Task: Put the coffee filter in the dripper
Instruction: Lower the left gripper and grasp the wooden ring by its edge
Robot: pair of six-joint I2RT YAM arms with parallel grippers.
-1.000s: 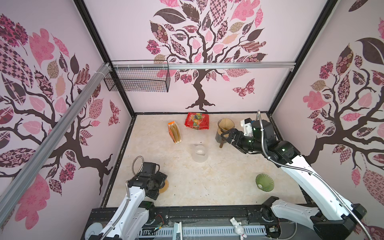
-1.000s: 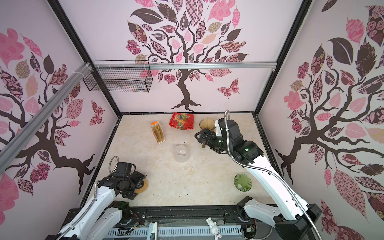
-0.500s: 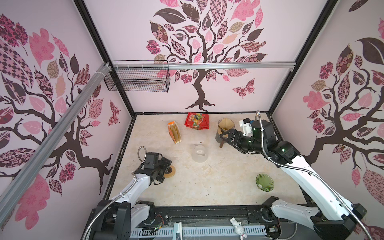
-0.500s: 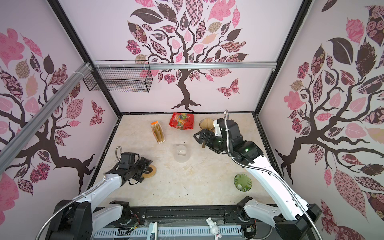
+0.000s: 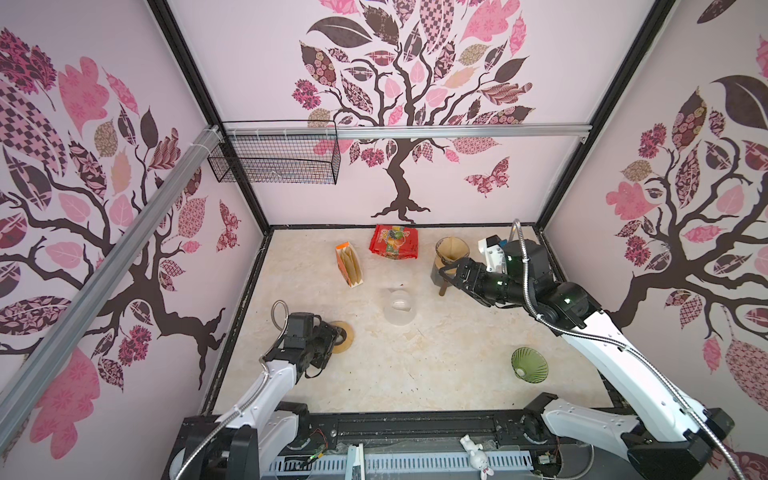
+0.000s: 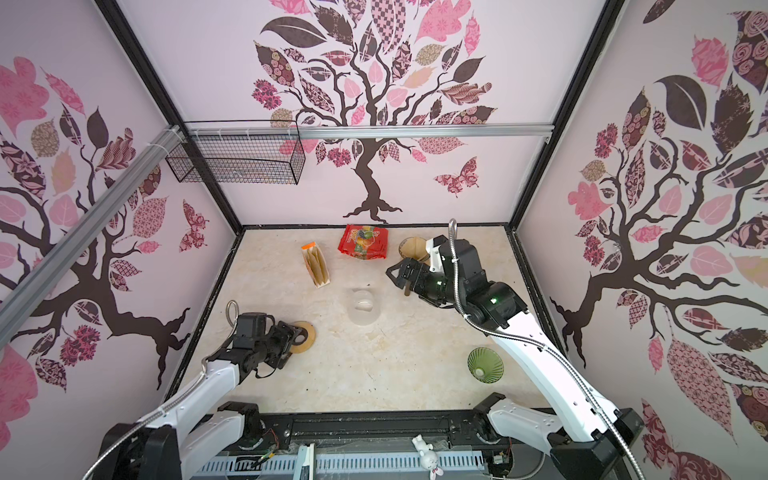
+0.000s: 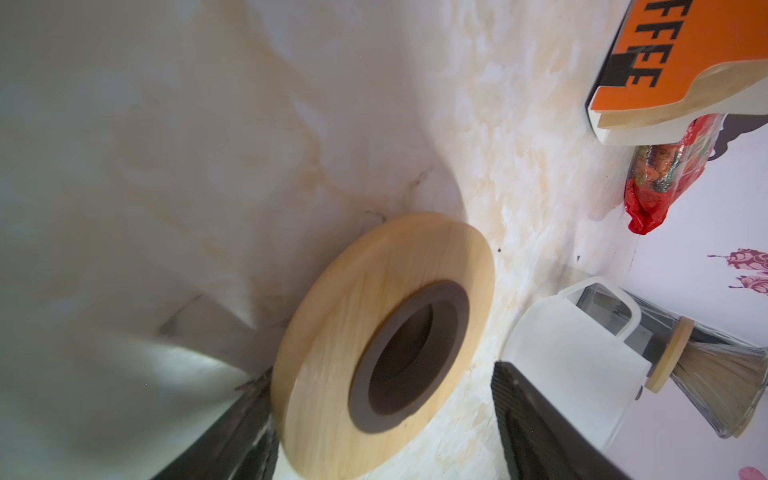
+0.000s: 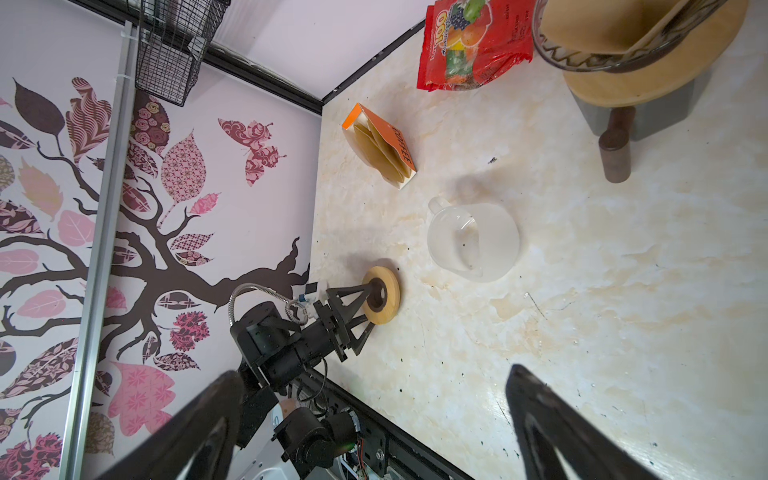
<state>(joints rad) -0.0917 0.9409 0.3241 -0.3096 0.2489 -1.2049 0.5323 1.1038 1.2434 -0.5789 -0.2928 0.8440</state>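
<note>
Marble-pattern counter (image 5: 436,374): you will find the coffee filter (image 8: 590,25), a tan paper cone, seated in the glass dripper (image 8: 590,62) on its stand at the back right. Your right end effector (image 5: 446,274) hangs open near it; a careless sweep could tip the stand. Your left end effector (image 7: 381,374) straddles the wooden ring (image 7: 332,332), jaws apart; uneven closing may skid it.

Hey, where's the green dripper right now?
In both top views the green dripper sits alone at the front right of the table, just inside the right arm and well forward of the clear jug.
</note>
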